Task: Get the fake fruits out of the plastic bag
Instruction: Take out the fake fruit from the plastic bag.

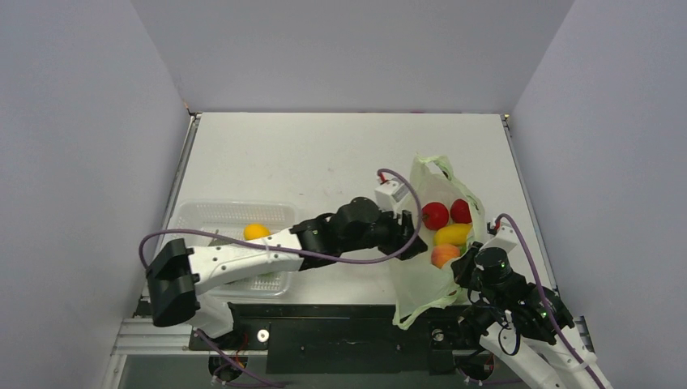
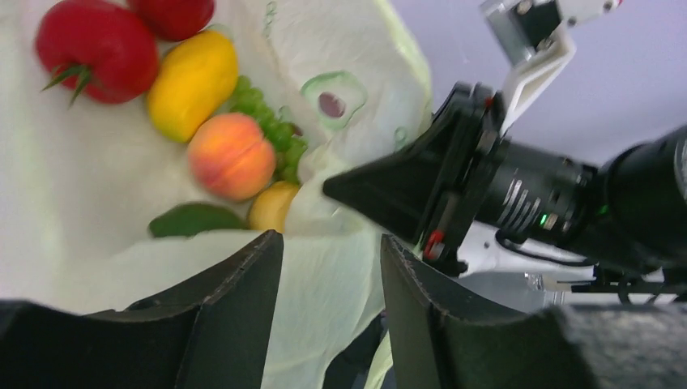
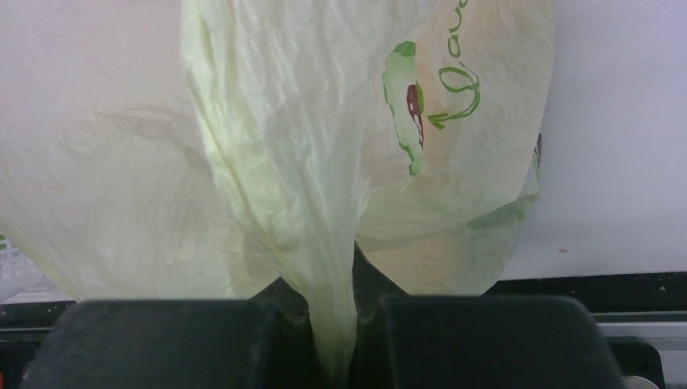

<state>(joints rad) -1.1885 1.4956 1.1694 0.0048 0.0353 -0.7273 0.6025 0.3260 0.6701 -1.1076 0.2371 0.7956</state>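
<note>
Right now, toward the near right corner of the white desk (image 1: 324,154): the thin, crinkly, translucent pale yellow-green plastic bag (image 1: 417,284), printed with a green avocado drawing. Lies with its mouth spread wide and one handle loop stretched toward the far edge. Holds the small glossy fake fruits (image 1: 452,235) in a loose cluster: a round red tomato (image 2: 97,49) with a green stalk, a second red fruit (image 2: 174,12) just beside it, an oblong yellow mango (image 2: 193,81), a fuzzy-looking orange-pink peach (image 2: 231,154) touching a bunch of small green grapes (image 2: 267,121), plus a dark green piece (image 2: 194,219) and a small yellow piece (image 2: 271,207), both half hidden under the bag's film. At the left rim of the bag's mouth: the black left gripper (image 2: 330,247). Reaches across from the near left corner, jaws parted, gripping nothing, with bag film just past the fingertips. At the bag's near right side: the black right gripper (image 3: 334,332). Pinches a gathered fold of the bag tight between closed jaws and lifts that side off the desk. Near the left edge, under the left arm: a clear white latticed rectangular basket (image 1: 194,215). Contains a yellow-orange fruit (image 1: 256,232) and a green one mostly hidden under the arm, well apart from the bag.
</note>
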